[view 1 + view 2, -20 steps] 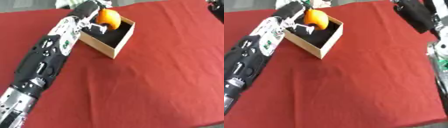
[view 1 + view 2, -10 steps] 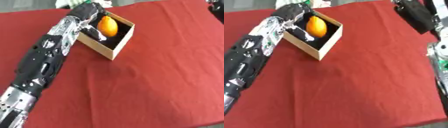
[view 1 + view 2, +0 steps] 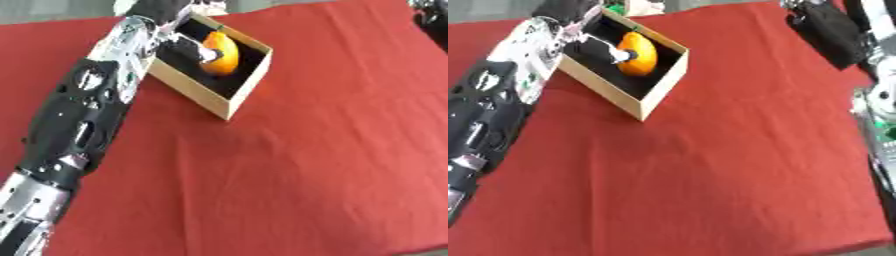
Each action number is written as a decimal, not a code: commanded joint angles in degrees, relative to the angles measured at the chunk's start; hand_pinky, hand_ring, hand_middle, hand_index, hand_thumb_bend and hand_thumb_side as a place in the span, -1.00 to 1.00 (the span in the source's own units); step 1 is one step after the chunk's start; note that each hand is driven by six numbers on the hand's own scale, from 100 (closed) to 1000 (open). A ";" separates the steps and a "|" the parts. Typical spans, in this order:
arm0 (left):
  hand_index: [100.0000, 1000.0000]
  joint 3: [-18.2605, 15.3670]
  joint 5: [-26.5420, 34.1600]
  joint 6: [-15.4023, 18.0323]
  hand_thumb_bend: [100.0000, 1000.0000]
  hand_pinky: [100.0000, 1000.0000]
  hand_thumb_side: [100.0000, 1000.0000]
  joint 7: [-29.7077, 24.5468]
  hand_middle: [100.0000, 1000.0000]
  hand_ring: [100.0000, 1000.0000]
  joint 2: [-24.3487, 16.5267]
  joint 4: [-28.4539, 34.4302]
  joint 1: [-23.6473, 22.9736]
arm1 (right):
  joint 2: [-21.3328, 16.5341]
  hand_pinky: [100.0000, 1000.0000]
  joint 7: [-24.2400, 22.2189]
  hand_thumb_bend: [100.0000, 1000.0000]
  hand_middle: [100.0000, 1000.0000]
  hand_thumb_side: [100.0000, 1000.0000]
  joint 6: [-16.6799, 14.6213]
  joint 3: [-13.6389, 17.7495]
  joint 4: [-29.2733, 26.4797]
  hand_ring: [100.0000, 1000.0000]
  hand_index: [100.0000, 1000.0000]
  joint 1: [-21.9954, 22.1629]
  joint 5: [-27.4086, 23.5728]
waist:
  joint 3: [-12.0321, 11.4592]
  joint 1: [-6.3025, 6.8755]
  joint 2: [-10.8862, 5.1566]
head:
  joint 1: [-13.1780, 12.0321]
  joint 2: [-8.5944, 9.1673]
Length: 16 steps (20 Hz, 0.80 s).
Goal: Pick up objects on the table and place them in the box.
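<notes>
One fruit: we see a single orange [image 3: 220, 53] lying inside the box [image 3: 249, 85], on its dark floor, toward the far wall.
Box: it sits on the red worktop [image 3: 332, 150], at the far left part of it.
Left hand [image 3: 191, 47]: reaching into the box from its left side; the fingertips touch the orange's left face, and they are letting go.
Right hand: it shows far right of the box, held above the worktop.
Key relation: the orange lies just right of the left hand, its long axis running toward the box's far wall; we judge the left arm far nearer.
Rest of worktop: we see nothing else to pick up near the box.
</notes>
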State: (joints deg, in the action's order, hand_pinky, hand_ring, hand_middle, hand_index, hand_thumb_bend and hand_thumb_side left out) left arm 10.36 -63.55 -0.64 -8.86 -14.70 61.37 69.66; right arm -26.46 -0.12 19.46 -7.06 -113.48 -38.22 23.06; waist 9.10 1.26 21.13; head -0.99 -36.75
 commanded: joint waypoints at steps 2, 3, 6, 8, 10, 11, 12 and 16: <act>0.58 -0.87 5.91 -2.73 0.03 0.03 -0.15 -0.05 0.30 0.43 -3.12 10.04 0.71 | -1.21 0.86 0.12 -1.00 0.30 0.61 0.24 0.62 -1.12 0.61 0.76 -0.30 0.01 | -0.43 -0.44 -1.77 | 0.67 -0.48; 0.55 -0.65 7.25 -3.32 -0.08 -0.01 -0.19 -0.55 0.27 0.40 -3.93 12.18 0.37 | -1.28 0.86 0.13 -1.00 0.30 0.61 0.26 0.64 -1.12 0.61 0.75 -0.25 0.06 | -0.63 -0.43 -1.84 | 0.80 -0.56; 0.52 0.47 11.96 -4.34 -0.14 -0.03 -0.20 -2.52 0.25 0.38 -7.39 19.03 -1.67 | -1.71 0.86 0.22 -1.00 0.30 0.60 0.24 0.77 -1.12 0.61 0.75 -0.17 0.34 | -1.36 -0.30 -2.06 | 1.39 -0.76; 0.49 0.88 15.61 -5.26 -0.28 -0.05 -0.26 -3.55 0.23 0.36 -10.08 23.91 -3.82 | -1.95 0.86 0.34 -1.00 0.30 0.60 0.17 0.89 -1.12 0.61 0.75 -0.14 0.58 | -1.80 -0.23 -2.15 | 1.81 -0.83; 0.50 1.11 19.20 -6.56 -0.31 -0.06 -0.28 -3.86 0.23 0.35 -13.01 29.32 -6.64 | -2.13 0.86 0.55 -1.00 0.30 0.59 0.05 1.06 -1.12 0.61 0.75 -0.19 0.86 | -2.16 -0.14 -2.18 | 2.11 -0.86; 0.51 1.10 21.30 -7.30 -0.37 -0.07 -0.33 -3.82 0.23 0.34 -14.44 32.19 -8.17 | -2.21 0.85 0.66 -1.00 0.30 0.59 -0.02 1.12 -1.12 0.61 0.75 -0.24 0.99 | -2.29 -0.09 -2.17 | 2.22 -0.87; 0.51 0.83 23.70 -8.12 -0.38 -0.07 -0.36 -3.36 0.23 0.34 -15.90 35.24 -9.92 | -2.35 0.85 0.80 -1.00 0.30 0.58 -0.08 1.20 -1.12 0.61 0.75 -0.25 1.12 | -2.47 -0.06 -2.17 | 2.38 -0.92; 0.54 -0.92 31.16 -11.87 -0.37 -0.08 -0.32 0.52 0.24 0.34 -20.41 45.22 -16.16 | -2.52 0.85 1.33 -1.00 0.30 0.58 -0.26 1.50 -1.12 0.61 0.75 -0.32 1.48 | -3.05 -0.03 -2.06 | 3.15 -0.71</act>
